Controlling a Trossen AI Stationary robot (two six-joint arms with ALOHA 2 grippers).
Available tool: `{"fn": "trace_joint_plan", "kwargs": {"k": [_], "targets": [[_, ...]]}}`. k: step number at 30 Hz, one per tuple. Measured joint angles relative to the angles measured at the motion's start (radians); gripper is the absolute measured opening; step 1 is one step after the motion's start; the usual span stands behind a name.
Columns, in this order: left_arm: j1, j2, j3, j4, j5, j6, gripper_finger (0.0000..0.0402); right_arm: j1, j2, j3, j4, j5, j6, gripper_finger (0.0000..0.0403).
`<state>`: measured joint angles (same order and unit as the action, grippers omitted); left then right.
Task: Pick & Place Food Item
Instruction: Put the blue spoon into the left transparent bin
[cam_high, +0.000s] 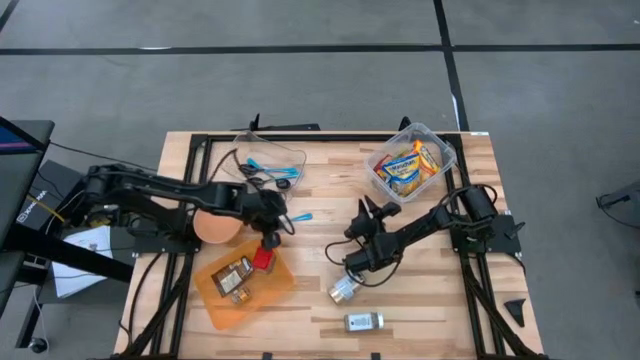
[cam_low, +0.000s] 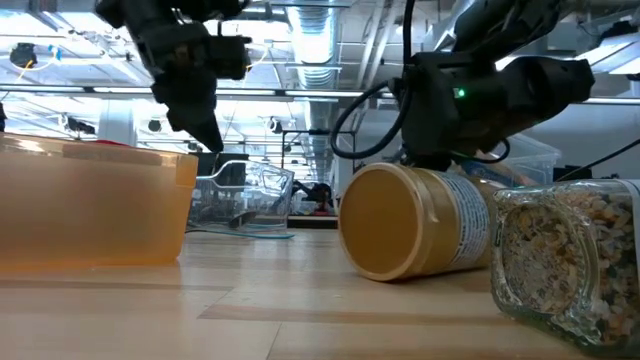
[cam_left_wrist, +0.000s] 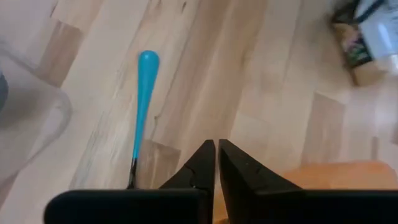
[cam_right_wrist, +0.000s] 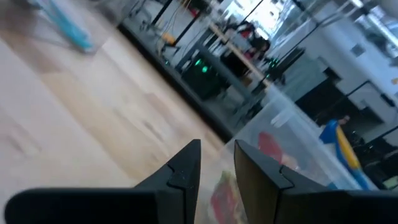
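1. High view: left hand pressed together, empty, over the orange tray's far corner.
2. Red food packet lies in the tray, just below that hand.
3. Right hand slightly parted, empty, farther from the tray.

Even indoor light, sharp from above, soft at my wrists

Ceiling strip lights glare behind the jar, whose near face stays shaded. My right wrist view is smeared with blur around the clear bin; the blue spoon looks slightly soft. Table shadows beneath my arms are faint.
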<state>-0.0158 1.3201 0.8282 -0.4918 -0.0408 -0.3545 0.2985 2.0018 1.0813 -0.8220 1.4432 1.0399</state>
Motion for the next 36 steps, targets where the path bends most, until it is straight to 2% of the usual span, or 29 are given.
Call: {"fn": "trace_joint_plan", "kwargs": {"k": [7,16,26,31,36], "targets": [[-0.038,0.128,0.02,-0.052,-0.094,-0.03,0.0002,0.0,0.0,0.0,-0.001,0.072,0.001,0.0092],[-0.093,0.183,0.02,-0.045,-0.218,-0.213,0.0002,0.0,0.0,0.0,-0.011,0.077,0.036,0.0092],[-0.06,0.196,0.024,-0.021,-0.218,-0.302,0.0004,0.002,0.0,0.0,-0.004,0.077,0.035,0.0092],[-0.035,0.196,0.025,-0.016,-0.214,-0.269,0.0032,0.003,0.0,0.0,-0.006,0.077,0.034,0.0092],[-0.027,0.196,0.025,-0.033,-0.143,-0.256,0.0094,0.003,0.0,0.0,-0.007,0.077,0.034,0.0092]]}}
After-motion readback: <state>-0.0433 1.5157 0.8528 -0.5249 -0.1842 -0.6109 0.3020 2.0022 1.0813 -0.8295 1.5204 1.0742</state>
